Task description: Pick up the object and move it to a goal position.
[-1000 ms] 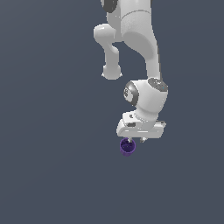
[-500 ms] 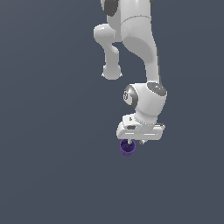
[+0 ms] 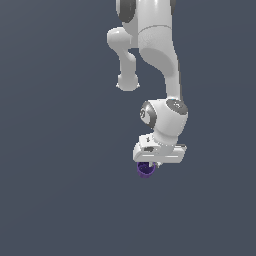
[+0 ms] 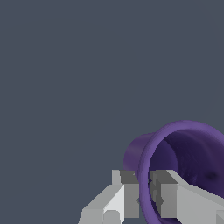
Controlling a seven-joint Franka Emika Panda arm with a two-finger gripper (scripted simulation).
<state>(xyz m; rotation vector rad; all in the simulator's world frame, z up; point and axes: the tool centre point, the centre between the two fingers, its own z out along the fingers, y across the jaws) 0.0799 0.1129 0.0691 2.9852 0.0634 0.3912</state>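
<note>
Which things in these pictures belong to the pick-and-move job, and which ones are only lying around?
Belonging to the job:
- cup, purple, hollow, its rim pinched between the claw fingers
- claw, shut on the cup's rim

Just lying about:
- nothing else shows in either view; only the plain grey background

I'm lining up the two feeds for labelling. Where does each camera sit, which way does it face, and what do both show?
Exterior view: off the arm, facing it; shows the white arm's links and the gripper over the purple cup against plain grey.
Wrist view: on the wrist, looking along the fingers; they pinch the wall of the purple cup, whose hollow mouth faces the camera.
Shared: the gripper and the cup.
</note>
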